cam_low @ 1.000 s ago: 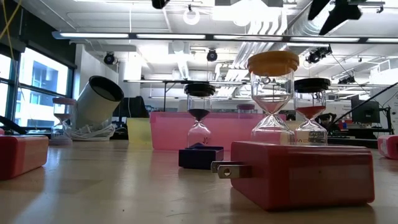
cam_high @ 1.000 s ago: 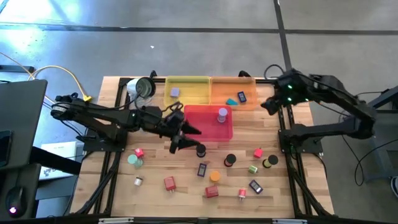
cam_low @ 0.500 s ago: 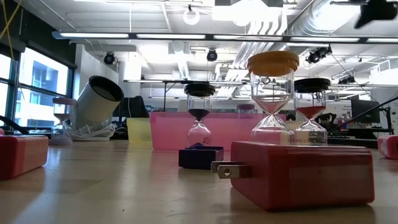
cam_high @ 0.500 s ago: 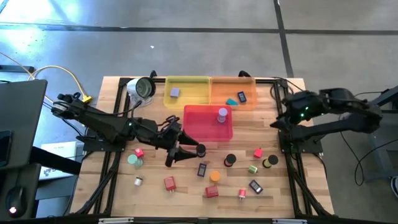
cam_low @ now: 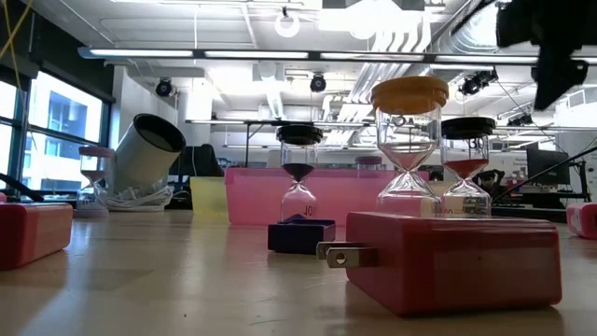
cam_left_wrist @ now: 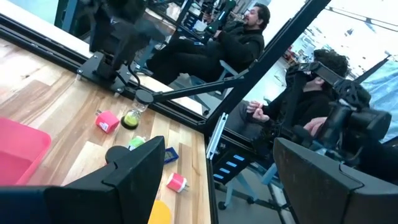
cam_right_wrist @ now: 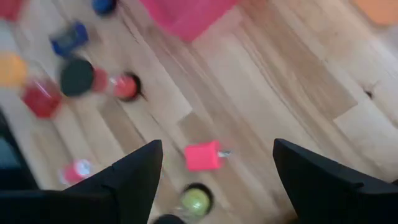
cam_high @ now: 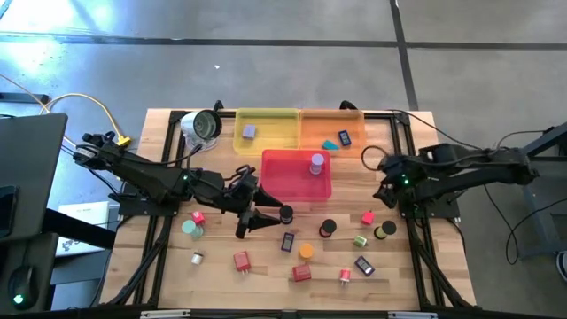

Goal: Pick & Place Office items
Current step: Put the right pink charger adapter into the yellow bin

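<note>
Two dark arms work above a wooden table [cam_high: 159, 266] that carries many small office items. The left gripper [cam_high: 252, 217] hangs just in front of the pink tray [cam_high: 295, 183], near the table's middle, with its fingers spread apart and nothing between them. A black-topped sand timer [cam_high: 285, 214] stands just beside its fingertips, apart from them. The right gripper [cam_high: 383, 184] is over the right part of the table, between the orange tray [cam_high: 321, 129] and a pink plug block [cam_high: 367, 217]; its fingers are also spread and hold nothing. In the right wrist view, the same pink plug block [cam_right_wrist: 203, 155] lies on the wood between the two dark fingers [cam_right_wrist: 134, 180], lower than them, and a black-topped timer [cam_right_wrist: 195, 199] with green sand stands near it.

Several items already lie in the trays: a grey block [cam_high: 249, 132] in the yellow tray [cam_high: 275, 120], a teal piece [cam_high: 330, 144] and a dark blue piece [cam_high: 344, 137] in the orange tray, and a lilac cylinder [cam_high: 316, 162] in the pink tray. Most of the others are scattered on the front half of the table, among them a red block [cam_high: 240, 260], an orange-topped timer [cam_high: 306, 252] and a dark rectangular piece [cam_high: 288, 241]. A round silver-rimmed object [cam_high: 203, 124] lies at the back left corner.

In the left wrist view, two seated persons [cam_left_wrist: 292, 106] show beyond the table's edge.
</note>
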### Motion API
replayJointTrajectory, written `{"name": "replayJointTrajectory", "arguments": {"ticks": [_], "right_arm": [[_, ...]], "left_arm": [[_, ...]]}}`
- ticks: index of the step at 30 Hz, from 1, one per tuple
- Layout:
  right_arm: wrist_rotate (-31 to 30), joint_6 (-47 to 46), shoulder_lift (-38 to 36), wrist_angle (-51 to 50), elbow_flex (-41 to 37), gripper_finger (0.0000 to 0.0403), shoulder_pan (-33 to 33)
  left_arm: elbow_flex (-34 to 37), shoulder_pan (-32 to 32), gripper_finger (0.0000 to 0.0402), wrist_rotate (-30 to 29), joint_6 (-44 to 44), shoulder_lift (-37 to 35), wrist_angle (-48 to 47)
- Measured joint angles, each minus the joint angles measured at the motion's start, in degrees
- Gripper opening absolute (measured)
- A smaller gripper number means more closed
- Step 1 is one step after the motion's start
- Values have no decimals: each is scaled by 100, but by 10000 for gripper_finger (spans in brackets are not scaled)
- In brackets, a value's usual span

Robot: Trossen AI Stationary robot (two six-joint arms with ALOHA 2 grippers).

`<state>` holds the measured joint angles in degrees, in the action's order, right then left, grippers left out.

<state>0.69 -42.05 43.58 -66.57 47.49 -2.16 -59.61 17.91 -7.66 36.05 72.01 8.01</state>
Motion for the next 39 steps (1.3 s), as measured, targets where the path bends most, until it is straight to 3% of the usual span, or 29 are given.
{"name": "replayJointTrajectory", "arguments": {"ticks": [5, 16, 28, 39], "right_arm": [[431, -145, 302, 314, -413, 295, -76], [616, -572, 1333, 575, -473, 295, -341], [194, -486, 2600, 778, -471, 295, -1155], [223, -486, 3475, 1458, -468, 295, -1414]], "left_arm": [[0, 0, 292, 0, -1, 0, -29], [0, -53, 292, 47, -2, 0, -162], [0, -551, 292, 1048, 406, -2, -93], [0, -496, 292, 1144, 515, -2, -92]]}}
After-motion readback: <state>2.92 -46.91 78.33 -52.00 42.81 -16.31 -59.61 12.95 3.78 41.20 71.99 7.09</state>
